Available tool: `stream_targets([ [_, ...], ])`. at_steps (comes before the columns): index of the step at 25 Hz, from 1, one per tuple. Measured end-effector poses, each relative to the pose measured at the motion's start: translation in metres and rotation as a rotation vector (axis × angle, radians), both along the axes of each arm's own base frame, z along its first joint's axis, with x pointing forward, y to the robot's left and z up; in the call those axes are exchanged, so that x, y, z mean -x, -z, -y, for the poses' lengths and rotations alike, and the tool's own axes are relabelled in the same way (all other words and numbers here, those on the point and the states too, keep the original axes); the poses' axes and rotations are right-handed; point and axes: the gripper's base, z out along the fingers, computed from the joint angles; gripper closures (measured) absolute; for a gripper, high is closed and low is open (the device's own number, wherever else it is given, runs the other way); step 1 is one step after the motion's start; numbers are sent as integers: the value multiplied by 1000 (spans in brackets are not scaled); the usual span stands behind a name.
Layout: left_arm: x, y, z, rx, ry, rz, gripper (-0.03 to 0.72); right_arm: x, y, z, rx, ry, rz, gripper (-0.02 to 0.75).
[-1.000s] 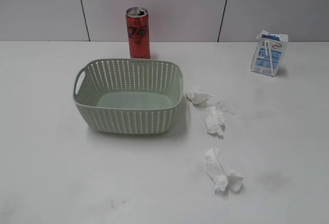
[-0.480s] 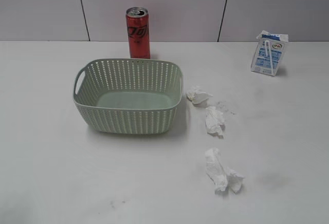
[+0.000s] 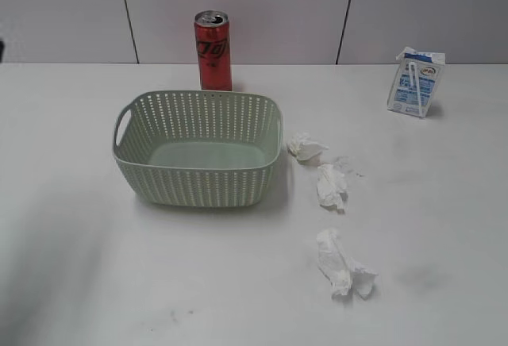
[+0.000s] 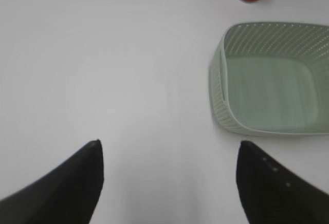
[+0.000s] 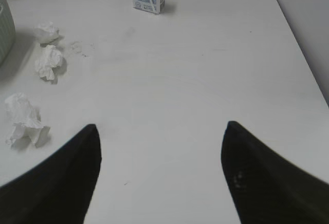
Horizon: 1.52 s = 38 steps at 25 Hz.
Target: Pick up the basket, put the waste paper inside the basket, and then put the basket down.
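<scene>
The pale sage-green basket [image 3: 198,149] stands upright and empty on the white table; it also shows at the right of the left wrist view [image 4: 270,77]. Three crumpled white waste paper wads lie to its right: one near the basket [image 3: 305,148], one in the middle [image 3: 331,186], one nearest the front [image 3: 341,263]. They show at the left of the right wrist view [image 5: 46,32] [image 5: 49,62] [image 5: 23,118]. My left gripper [image 4: 169,144] is open and empty over bare table left of the basket. My right gripper [image 5: 160,126] is open and empty, right of the wads.
A red drink can [image 3: 213,51] stands just behind the basket. A white-and-blue milk carton [image 3: 416,81] stands at the back right. The table's right edge [image 5: 298,44] shows in the right wrist view. A grey wall runs behind the table.
A faint shadow has spread over the table at the left and a dark shape shows at the left edge. The basket and wads have not moved.
</scene>
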Motion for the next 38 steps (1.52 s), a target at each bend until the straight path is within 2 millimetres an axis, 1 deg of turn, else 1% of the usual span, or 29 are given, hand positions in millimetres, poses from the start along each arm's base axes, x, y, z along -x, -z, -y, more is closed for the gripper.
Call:
stream_targets([
  [3, -42, 17, 20, -8, 50, -117, 95, 0, 0, 0, 0, 0, 0, 184],
  [4, -53, 20, 27, -15, 60, -141, 97, 0, 0, 0, 0, 0, 0, 184],
  [6, -75, 37, 41, -62, 65, -205, 97, 0, 0, 0, 0, 0, 0, 184],
  [10, -104, 63, 73, -180, 85, -274, 98, 0, 0, 0, 0, 0, 0, 184],
  [12, -114, 74, 90, -203, 87, -290, 98, 0, 0, 0, 0, 0, 0, 184],
  [14, -123, 90, 105, -211, 85, -326, 98, 0, 0, 0, 0, 0, 0, 184],
  [15, -127, 96, 111, -215, 85, -340, 98, 0, 0, 0, 0, 0, 0, 184],
  [17, -135, 116, 119, -223, 69, -395, 98, 0, 0, 0, 0, 0, 0, 184],
  [21, -146, 150, 130, -252, 57, -495, 98, 0, 0, 0, 0, 0, 0, 184],
  [24, -149, 168, 134, -254, 29, -537, 98, 0, 0, 0, 0, 0, 0, 184],
  [27, -150, 178, 135, -252, 6, -557, 112, 0, 0, 0, 0, 0, 0, 184],
  [29, -151, 181, 135, -250, 0, -557, 153, 0, 0, 0, 0, 0, 0, 184],
  [30, -151, 181, 136, -248, -4, -558, 190, 0, 0, 0, 0, 0, 0, 184],
  [33, -153, 179, 137, -239, -16, -548, 335, 0, 0, 0, 0, 0, 0, 184],
  [35, -153, 179, 137, -238, -19, -543, 447, 0, 0, 0, 0, 0, 0, 184],
  [38, -154, 179, 136, -242, -19, -542, 568, 0, 0, 0, 1, -1, 0, 184],
])
